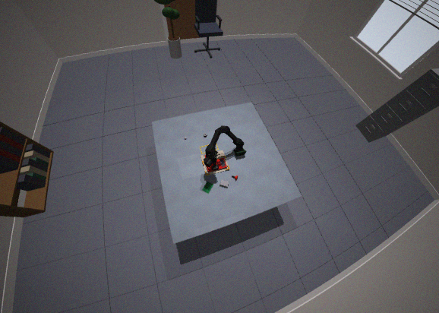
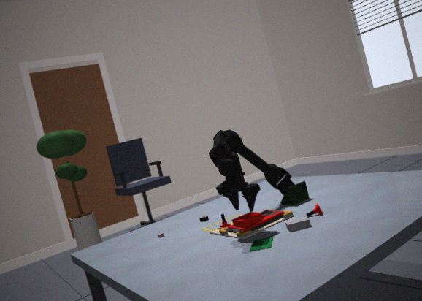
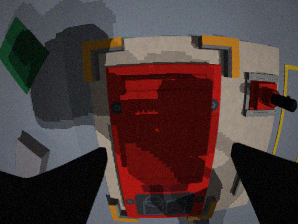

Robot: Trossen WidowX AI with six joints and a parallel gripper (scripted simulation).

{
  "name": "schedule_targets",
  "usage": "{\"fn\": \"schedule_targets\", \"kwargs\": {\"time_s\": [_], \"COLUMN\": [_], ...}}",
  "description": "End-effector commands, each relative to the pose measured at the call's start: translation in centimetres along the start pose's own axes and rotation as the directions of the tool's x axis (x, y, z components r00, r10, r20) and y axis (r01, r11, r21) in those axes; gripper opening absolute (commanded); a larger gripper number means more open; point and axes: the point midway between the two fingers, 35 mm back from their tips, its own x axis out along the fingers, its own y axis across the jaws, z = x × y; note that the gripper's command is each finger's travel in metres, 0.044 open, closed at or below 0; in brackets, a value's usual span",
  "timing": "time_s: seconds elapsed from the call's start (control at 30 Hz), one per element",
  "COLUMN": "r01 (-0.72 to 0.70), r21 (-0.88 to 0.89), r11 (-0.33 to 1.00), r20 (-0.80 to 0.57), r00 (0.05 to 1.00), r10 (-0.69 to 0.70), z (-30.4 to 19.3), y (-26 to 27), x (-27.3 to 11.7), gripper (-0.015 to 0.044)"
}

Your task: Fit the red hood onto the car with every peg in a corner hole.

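The red hood (image 3: 165,120) (image 2: 246,220) rests on the deck of the red chassis (image 2: 274,214) in the cream jig (image 3: 160,50) with orange corner brackets. It looks low and about level. Dark round spots show at its sides in the wrist view, but whether every peg is in its hole cannot be told. The engine is hidden. My gripper (image 3: 170,153) (image 2: 244,210) is open and empty above the hood, with one finger to each side of it and the fingertips clear of it in the exterior view.
A red-based black post (image 3: 262,95) (image 2: 223,222) stands in a small holder at the jig's end. A green plate (image 3: 22,55) (image 2: 261,244) (image 1: 207,187), a grey block (image 2: 298,224) (image 1: 224,184) and a red-and-black piece (image 2: 317,210) (image 1: 235,178) lie beside the jig.
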Motion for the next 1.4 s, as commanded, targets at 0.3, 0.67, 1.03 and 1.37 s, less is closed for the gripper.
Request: {"fn": "schedule_targets", "kwargs": {"time_s": [0.3, 0.67, 1.03, 1.37], "r01": [-0.004, -0.004, -0.004, -0.004], "r21": [0.005, 0.005, 0.005, 0.005], "r11": [1.000, 1.000, 1.000, 1.000], "r20": [-0.002, -0.002, -0.002, -0.002], "r00": [1.000, 1.000, 1.000, 1.000], "r10": [0.004, 0.004, 0.004, 0.004], "z": [-0.09, -0.09, -0.09, -0.09], "y": [0.12, 0.12, 0.12, 0.12], "x": [-3.68, -3.68, -3.68, -3.68], "gripper": [0.0440, 0.0440, 0.0440, 0.0440]}}
